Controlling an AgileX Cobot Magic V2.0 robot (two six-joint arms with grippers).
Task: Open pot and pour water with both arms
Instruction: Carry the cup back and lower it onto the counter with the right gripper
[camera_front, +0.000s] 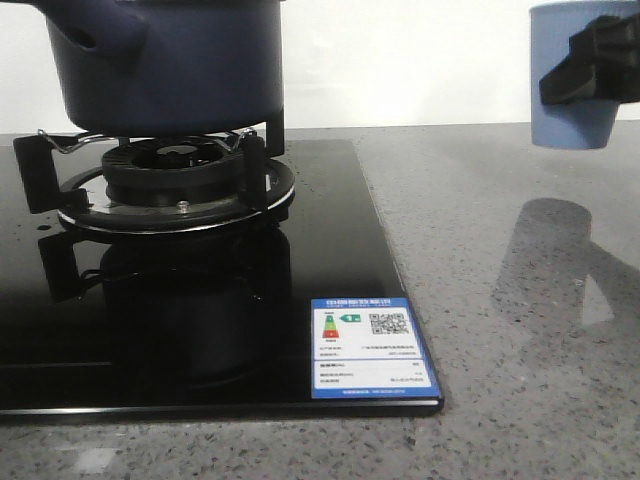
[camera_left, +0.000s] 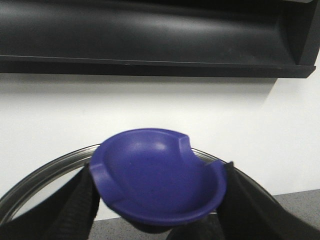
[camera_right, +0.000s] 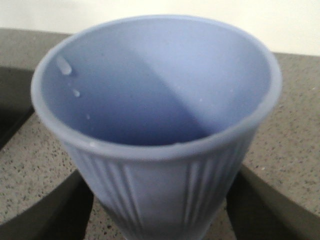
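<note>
A speckled grey bench met a white wall. The pot sat upright at ten o'clock, handle toward nine. Right hand gripped the cup; left hand clasped the lid knob.

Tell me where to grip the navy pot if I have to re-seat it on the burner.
Take the pot by its stubby tubular side handle at its upper left in the front view, approaching from the robot's left. The straight body looks too wide for an end effector, whereas the handle sticks out clear of the burner grate. Both end effectors seem occupied now, so free one first.
</note>
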